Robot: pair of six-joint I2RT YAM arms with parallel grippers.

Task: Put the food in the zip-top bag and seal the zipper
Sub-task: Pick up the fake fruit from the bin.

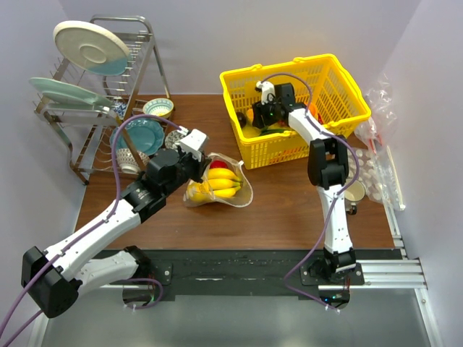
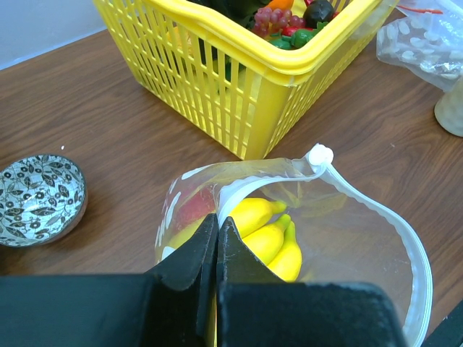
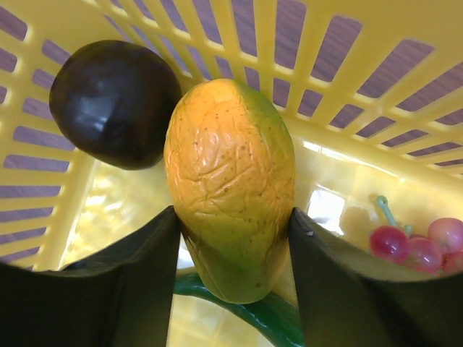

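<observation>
The clear zip-top bag [image 1: 242, 189] lies open on the table left of the yellow basket [image 1: 347, 94]. The yellow banana bunch [image 1: 221, 183] and a reddish fruit [image 2: 192, 206] are inside it. My left gripper [image 2: 217, 220] is shut on the near edge of the bag's mouth, on the whitish zipper [image 2: 376, 210], which curves round wide open. My right gripper [image 3: 235, 217] is down in the basket, its fingers pressed on both sides of the orange-green mango [image 3: 228, 166]. The long dark green vegetable [image 3: 268, 318] lies under the mango.
A dark purple-black fruit [image 3: 116, 101] and red grapes [image 3: 416, 242] also sit in the basket. A dish rack [image 1: 94, 94] with plates stands at the back left, with a patterned bowl [image 2: 40, 195] near it. A heap of clear plastic [image 1: 376, 137] and a cup [image 1: 354, 191] are at the right.
</observation>
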